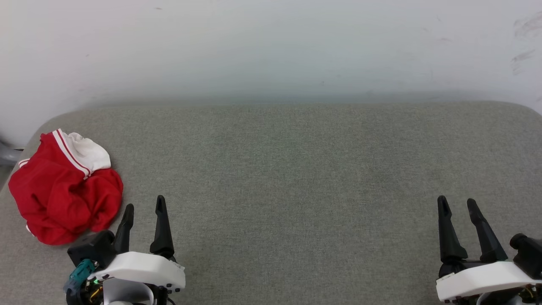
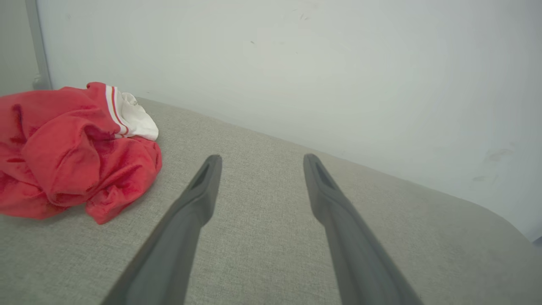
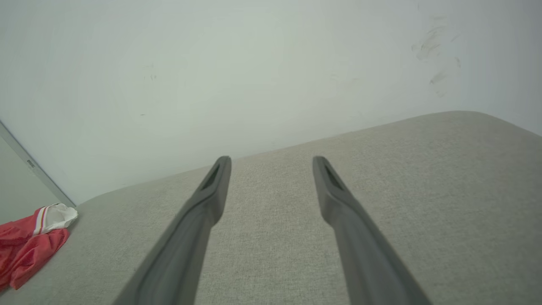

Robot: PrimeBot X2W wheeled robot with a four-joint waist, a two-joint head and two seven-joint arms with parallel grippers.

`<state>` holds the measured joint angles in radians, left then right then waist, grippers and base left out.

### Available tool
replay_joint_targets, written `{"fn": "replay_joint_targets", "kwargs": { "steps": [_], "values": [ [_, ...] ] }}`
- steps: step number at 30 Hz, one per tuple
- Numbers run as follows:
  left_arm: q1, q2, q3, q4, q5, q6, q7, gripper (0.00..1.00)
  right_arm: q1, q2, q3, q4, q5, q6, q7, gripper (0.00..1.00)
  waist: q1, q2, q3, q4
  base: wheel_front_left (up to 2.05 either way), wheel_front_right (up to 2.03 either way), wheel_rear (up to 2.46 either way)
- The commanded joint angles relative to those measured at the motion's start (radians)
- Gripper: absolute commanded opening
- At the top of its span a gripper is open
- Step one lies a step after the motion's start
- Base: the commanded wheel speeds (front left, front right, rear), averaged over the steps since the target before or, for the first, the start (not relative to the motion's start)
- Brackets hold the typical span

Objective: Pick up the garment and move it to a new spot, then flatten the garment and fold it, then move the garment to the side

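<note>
- A grey woven padded surface with rounded back corners stands against a pale wall. Dark scuffs mark the wall above the surface's far right corner.
- The garment lies in a crumpled heap at the surface's left edge, near its back left corner. It is red cloth, with a white sleeve and red-and-white striped trim on top.
- The folds hide most of the cloth's face. A small speck on the sleeve in the left wrist view may be a label, too small to read.
- The left gripper hangs over the surface's near edge at its left side, just beside the garment but clear of it. Its fingers are spread wide and hold nothing.
- The right gripper hangs over the surface's near edge at its right side, well apart from the garment. Its fingers are likewise spread and empty.
- Both wrist views cut the garment off at their left border.
</note>
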<state>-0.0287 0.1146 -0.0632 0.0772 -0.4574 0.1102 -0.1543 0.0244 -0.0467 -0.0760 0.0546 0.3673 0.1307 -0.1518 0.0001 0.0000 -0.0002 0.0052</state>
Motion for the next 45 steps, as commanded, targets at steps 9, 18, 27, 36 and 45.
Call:
{"fn": "replay_joint_targets", "kwargs": {
  "steps": [9,18,27,36,45],
  "values": [
    [0.008,0.017,-0.024,-0.019,0.108,0.022,-0.029,1.00,0.011,-0.004,0.002,-0.028,-0.109,0.000,-0.032,1.00,-0.0001,0.0000,0.001,-0.002,0.00,0.00,0.00],
    [0.016,0.021,-0.035,-0.014,0.188,0.033,-0.049,1.00,0.021,-0.005,0.005,-0.039,-0.195,0.000,-0.053,1.00,-0.0001,0.0000,0.003,-0.003,0.00,0.00,0.00],
    [0.022,0.020,-0.035,-0.015,0.269,0.040,-0.072,1.00,0.034,-0.005,0.014,-0.048,-0.272,0.000,-0.073,1.00,-0.0001,0.0000,0.002,0.000,0.00,0.00,0.00],
    [0.031,0.013,-0.027,-0.014,0.332,0.029,-0.089,1.00,0.041,-0.005,0.021,-0.056,-0.327,0.000,-0.089,1.00,-0.0001,0.0000,0.003,0.001,0.00,0.00,0.00],
    [0.040,-0.006,-0.004,-0.005,0.384,0.001,-0.105,1.00,0.049,-0.005,0.022,-0.058,-0.366,0.000,-0.108,1.00,-0.0001,0.0000,0.001,0.001,0.00,0.00,0.00]
  ]
}}
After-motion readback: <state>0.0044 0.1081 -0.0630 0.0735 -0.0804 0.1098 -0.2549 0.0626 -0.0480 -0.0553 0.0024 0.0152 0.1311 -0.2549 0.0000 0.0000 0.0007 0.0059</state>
